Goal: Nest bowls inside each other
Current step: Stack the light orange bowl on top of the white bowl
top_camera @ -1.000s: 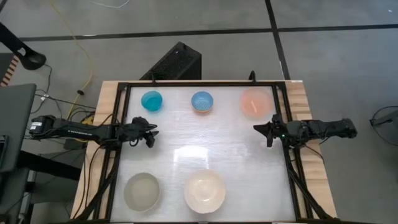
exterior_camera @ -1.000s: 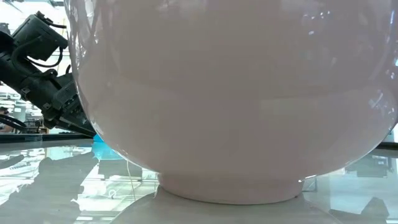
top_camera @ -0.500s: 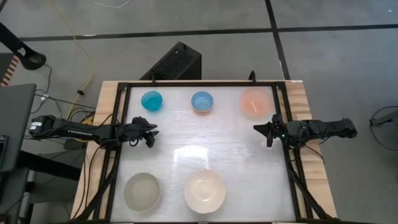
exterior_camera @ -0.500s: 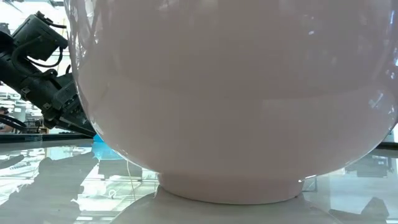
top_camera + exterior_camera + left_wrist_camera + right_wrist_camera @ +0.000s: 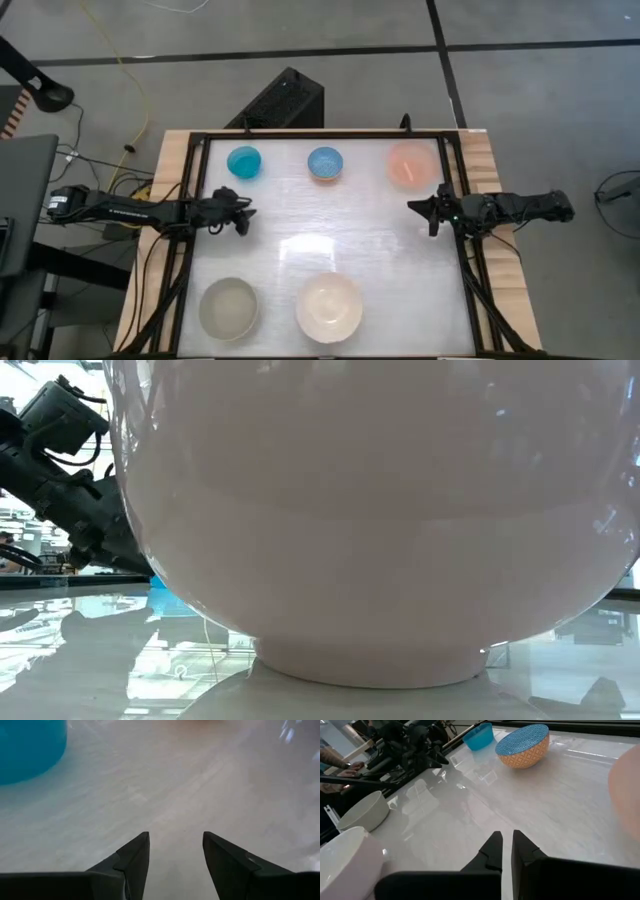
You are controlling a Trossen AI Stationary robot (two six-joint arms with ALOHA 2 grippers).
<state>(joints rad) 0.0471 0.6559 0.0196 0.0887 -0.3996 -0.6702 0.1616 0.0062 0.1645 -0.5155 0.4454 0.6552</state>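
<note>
Five bowls stand upright on their bases on the white table. A cyan bowl [image 5: 244, 161], a light blue bowl [image 5: 325, 163] with an orange patterned outside [image 5: 524, 745] and a pale pink bowl [image 5: 411, 164] form the far row. A greyish-beige bowl [image 5: 228, 306] and the cream-white bowl [image 5: 329, 306] stand near the front edge. My left gripper [image 5: 243, 218] is open at the table's left side, over bare table [image 5: 175, 840], with the cyan bowl [image 5: 25, 745] beyond it. My right gripper [image 5: 418, 207] is shut [image 5: 506, 837] at the right side, just in front of the pink bowl [image 5: 627, 790].
A black frame [image 5: 320, 135] runs around the table. The middle of the table [image 5: 330, 235] between the two grippers is bare. The cream-white bowl [image 5: 380, 510] fills the low view, with my left arm [image 5: 70, 470] behind it. A person's hand [image 5: 335, 760] shows beyond the table's left side.
My left gripper has rolled a little about its own pointing line while staying in place. The bowls have kept still.
</note>
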